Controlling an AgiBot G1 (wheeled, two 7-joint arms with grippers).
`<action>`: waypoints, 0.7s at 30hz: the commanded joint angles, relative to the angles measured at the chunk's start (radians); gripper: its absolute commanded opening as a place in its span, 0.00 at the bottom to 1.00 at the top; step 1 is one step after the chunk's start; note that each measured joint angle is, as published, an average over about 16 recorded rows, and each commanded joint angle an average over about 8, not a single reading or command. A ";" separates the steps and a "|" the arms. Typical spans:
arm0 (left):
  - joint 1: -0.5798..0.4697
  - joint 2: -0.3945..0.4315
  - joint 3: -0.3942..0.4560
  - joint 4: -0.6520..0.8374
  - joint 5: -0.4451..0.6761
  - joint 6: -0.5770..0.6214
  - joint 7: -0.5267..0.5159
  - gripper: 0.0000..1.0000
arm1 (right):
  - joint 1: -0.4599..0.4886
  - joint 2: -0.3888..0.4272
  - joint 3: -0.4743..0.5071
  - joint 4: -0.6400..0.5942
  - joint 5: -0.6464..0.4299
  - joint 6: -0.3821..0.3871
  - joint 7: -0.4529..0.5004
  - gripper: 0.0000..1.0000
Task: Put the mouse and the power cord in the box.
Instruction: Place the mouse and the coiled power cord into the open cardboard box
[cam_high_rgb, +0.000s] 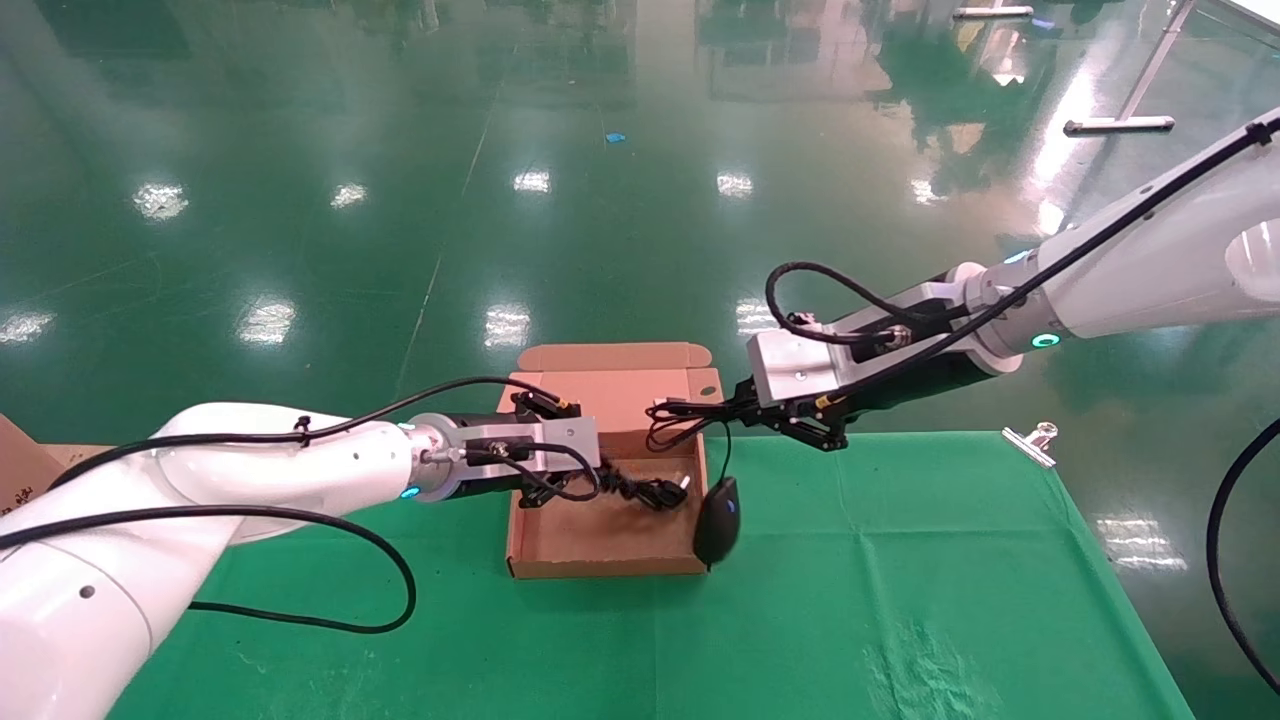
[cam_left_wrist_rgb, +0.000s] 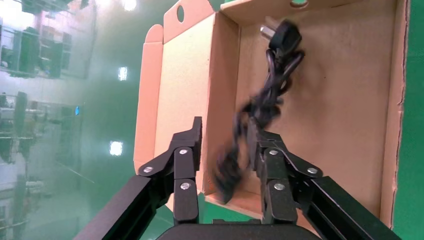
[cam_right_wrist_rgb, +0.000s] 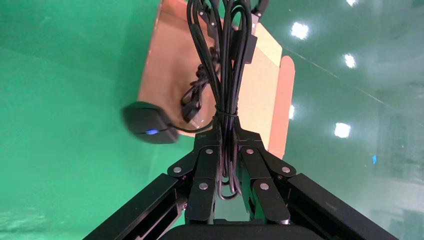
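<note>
Mouse (cam_high_rgb: 717, 520) dangles from right end effector (cam_high_rgb: 700, 408) — arm outstretched over box (cam_high_rgb: 610, 545).

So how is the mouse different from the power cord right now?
The mouse dangles by its thin cable from the shut right gripper, at the box's edge; the power cord is dropping into the box, just let go by the opening left gripper. The mouse is a smooth oval with a blue light; the power cord is a thick bundle with a plug. Both are black.
</note>
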 joint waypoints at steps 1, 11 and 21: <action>-0.001 0.000 0.010 0.000 -0.009 -0.002 -0.001 1.00 | -0.001 -0.002 0.000 0.000 0.000 -0.007 -0.001 0.00; -0.034 -0.016 0.034 0.002 -0.060 0.009 0.053 1.00 | -0.008 -0.024 -0.003 0.046 0.001 0.043 0.022 0.00; -0.102 -0.122 -0.038 0.080 -0.173 0.146 0.167 1.00 | -0.103 -0.040 -0.022 0.225 0.035 0.230 0.095 0.00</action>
